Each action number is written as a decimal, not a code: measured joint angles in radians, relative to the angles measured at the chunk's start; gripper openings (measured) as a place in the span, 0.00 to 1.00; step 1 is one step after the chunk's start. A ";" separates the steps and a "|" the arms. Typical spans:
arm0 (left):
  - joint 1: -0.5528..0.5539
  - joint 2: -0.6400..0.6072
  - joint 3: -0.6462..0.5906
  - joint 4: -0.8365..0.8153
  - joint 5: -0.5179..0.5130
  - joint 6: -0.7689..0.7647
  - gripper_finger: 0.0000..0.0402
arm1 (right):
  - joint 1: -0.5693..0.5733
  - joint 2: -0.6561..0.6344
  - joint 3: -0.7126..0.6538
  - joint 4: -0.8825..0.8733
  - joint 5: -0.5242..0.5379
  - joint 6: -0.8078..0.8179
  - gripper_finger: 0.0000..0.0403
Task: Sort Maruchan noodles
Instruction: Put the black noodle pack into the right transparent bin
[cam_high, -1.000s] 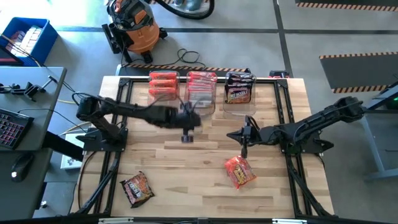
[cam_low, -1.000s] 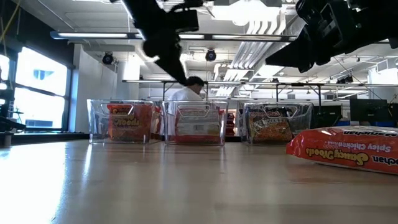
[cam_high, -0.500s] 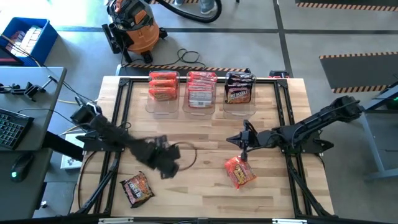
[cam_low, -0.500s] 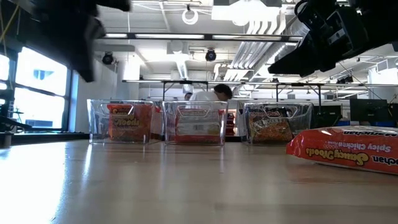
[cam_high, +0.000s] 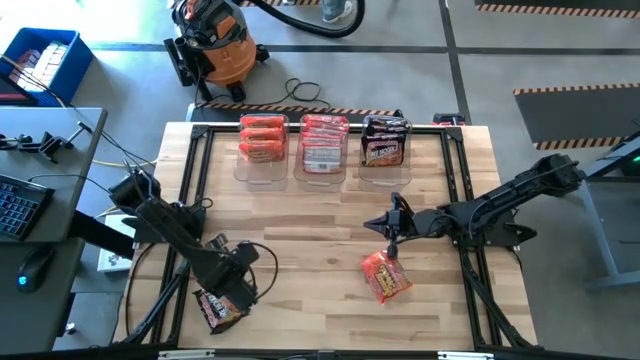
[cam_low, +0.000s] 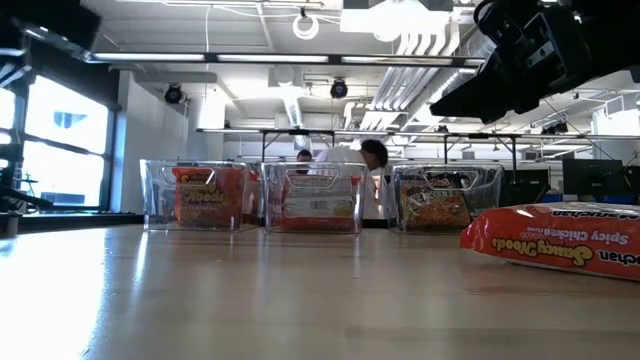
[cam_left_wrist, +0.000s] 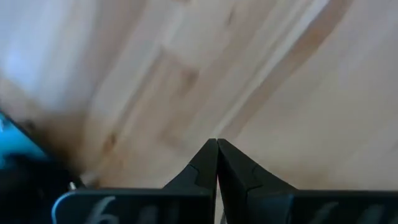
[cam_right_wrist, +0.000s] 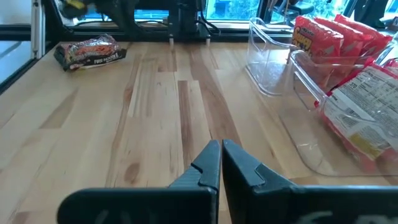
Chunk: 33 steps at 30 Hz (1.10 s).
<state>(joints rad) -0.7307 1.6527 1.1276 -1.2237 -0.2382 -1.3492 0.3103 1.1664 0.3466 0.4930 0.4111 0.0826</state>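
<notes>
The left pincer, fingers pressed together and empty, hovers by the dark packet on the worktop, likely its next pick; the right pincer (also closed) waits above the orange packet.

The big pale wooden table looked smooth, with lines in its planks. Three clear plastic bins were shiny. The orange crinkly plastic noodle packet just beside the matt black right pincer was glossy.
</notes>
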 joint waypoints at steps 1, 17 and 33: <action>0.000 0.000 -0.016 0.016 0.043 0.000 0.00 | 0.000 0.000 0.000 0.000 -0.001 0.009 0.00; -0.120 0.016 -0.053 0.134 0.508 -0.067 0.00 | 0.000 0.000 0.000 -0.002 -0.005 0.007 0.00; -0.068 0.094 -0.047 0.362 0.399 0.048 0.00 | 0.000 0.000 0.000 -0.001 -0.043 0.011 0.00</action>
<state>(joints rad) -0.7986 1.7470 1.0805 -0.8622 0.1603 -1.3015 0.3103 1.1660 0.3466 0.4919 0.3683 0.0933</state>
